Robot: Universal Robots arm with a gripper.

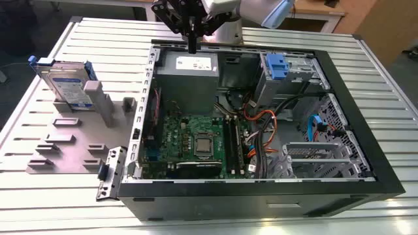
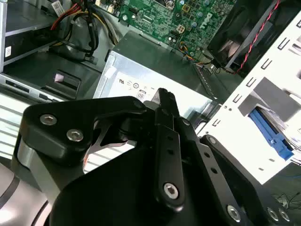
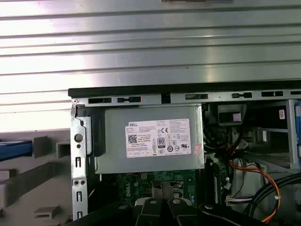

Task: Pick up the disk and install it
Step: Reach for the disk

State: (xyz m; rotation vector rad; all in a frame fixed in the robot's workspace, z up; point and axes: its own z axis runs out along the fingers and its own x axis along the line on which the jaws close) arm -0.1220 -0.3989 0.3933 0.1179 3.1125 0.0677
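The black jointed gripper (image 1: pixel 193 48), pinched shut and empty, is hovering over the boxy grey power supply (image 1: pixel 189 73). In the exterior view, the flat silver disk (image 1: pixel 65 84) is standing at its eight o'clock.

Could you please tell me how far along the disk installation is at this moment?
Done: nothing yet. The disk stands upright in the grey holder on the exterior view's left, outside the computer case. In hand: nothing. The gripper, shut and empty, hangs over the power supply at the case's far edge, away from the disk. Left: both the pick-up and the install.
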